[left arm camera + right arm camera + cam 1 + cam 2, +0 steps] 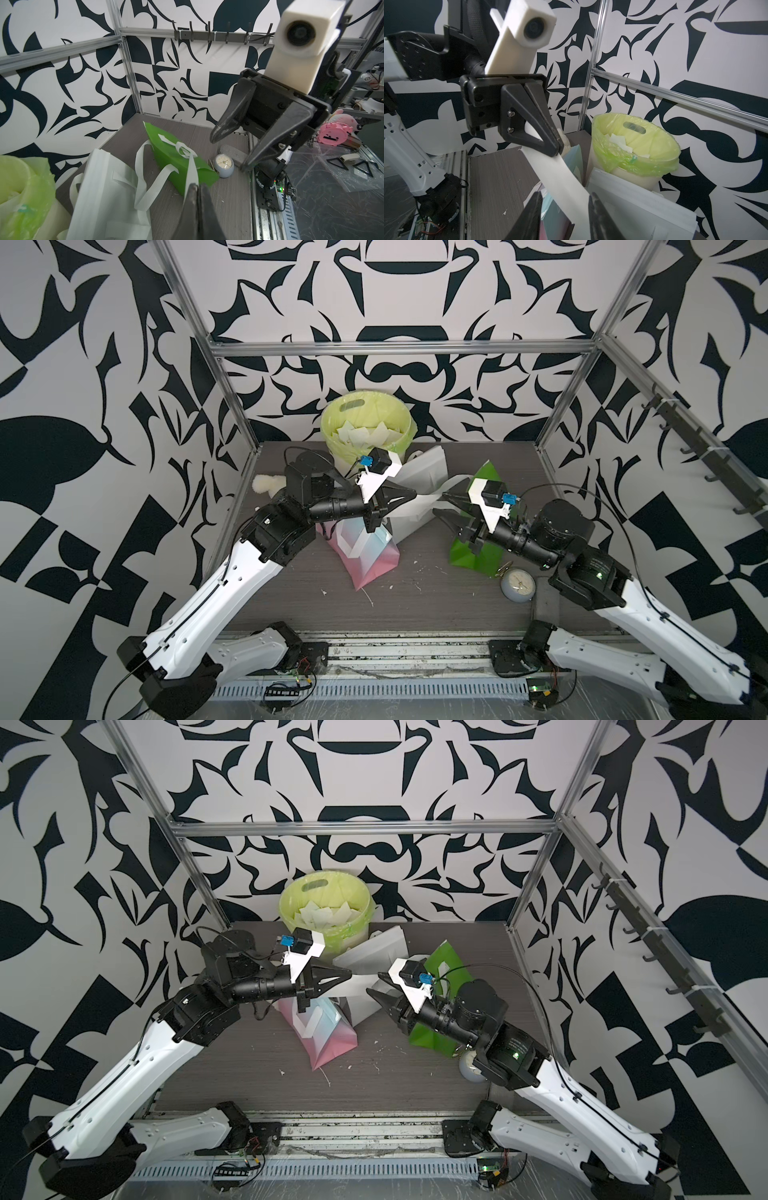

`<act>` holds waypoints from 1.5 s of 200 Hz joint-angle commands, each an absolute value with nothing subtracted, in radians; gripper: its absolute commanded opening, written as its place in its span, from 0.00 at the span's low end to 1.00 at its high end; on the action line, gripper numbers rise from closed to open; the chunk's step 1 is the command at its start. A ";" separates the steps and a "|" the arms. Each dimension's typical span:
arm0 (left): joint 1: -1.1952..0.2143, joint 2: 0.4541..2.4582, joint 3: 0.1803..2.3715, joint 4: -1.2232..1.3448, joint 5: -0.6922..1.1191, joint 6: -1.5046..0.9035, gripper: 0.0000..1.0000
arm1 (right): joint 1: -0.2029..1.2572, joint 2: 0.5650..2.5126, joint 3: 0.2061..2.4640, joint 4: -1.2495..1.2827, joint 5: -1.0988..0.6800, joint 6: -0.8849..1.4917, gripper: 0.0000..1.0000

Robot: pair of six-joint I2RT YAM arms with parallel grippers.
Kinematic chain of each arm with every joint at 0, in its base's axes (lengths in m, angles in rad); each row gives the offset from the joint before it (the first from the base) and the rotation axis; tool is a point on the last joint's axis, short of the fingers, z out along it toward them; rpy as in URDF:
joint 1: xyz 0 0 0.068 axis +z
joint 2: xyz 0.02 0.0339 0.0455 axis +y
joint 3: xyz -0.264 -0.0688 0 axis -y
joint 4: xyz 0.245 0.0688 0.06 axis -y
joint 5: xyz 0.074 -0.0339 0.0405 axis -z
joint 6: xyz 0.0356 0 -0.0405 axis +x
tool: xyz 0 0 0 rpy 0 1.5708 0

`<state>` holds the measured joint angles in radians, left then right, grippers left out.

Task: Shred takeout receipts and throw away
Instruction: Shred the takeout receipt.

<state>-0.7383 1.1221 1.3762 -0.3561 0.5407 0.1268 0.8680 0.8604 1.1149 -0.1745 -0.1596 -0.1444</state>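
Takeout receipt (560,172), a white strip, is hanging by its upper end from the left end effector (559,149), whose jaws are pinching it shut. It is slanting down into the right end effector (565,194), whose jaws are standing apart around it. Torn scraps (365,433) are lying in the green-lined bin (612,164) at the back of the table (291,593).

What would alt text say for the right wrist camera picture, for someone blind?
The left gripper, jaws shut, pinches a white takeout receipt whose free end runs between the open fingers of the right gripper. Behind stands a green-lined bin holding white scraps.
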 commanded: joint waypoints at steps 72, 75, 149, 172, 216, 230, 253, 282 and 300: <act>-0.770 1.142 1.431 -0.422 0.594 0.197 0.00 | 0.873 0.917 1.195 -0.213 -0.224 -0.289 0.29; -0.770 1.142 1.432 -0.423 0.595 0.198 0.00 | 0.872 0.919 1.195 -0.211 -0.226 -0.290 0.29; -0.773 1.160 1.452 -0.469 0.610 0.230 0.00 | 0.871 0.931 1.206 -0.220 -0.265 -0.309 0.35; -0.773 1.174 1.472 -0.506 0.619 0.241 0.00 | 0.873 0.939 1.209 -0.238 -0.258 -0.313 0.39; -0.773 1.172 1.473 -0.520 0.605 0.259 0.00 | 0.873 0.963 1.223 -0.272 -0.271 -0.305 0.26; -0.773 1.174 1.473 -0.519 0.602 0.258 0.00 | 0.872 0.965 1.221 -0.270 -0.275 -0.305 0.20; -0.775 1.169 1.469 -0.523 0.581 0.255 0.00 | 0.871 0.969 1.224 -0.264 -0.273 -0.303 0.17; -0.781 1.166 1.467 -0.523 0.542 0.250 0.00 | 0.872 0.978 1.232 -0.271 -0.263 -0.304 0.10; -0.785 1.166 1.470 -0.523 0.541 0.253 0.00 | 0.873 0.986 1.245 -0.283 -0.243 -0.306 0.10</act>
<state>-0.7757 1.1793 1.4494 -0.5068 0.5564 0.2440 0.8680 0.9806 1.1904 -0.2913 -0.2577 -0.3099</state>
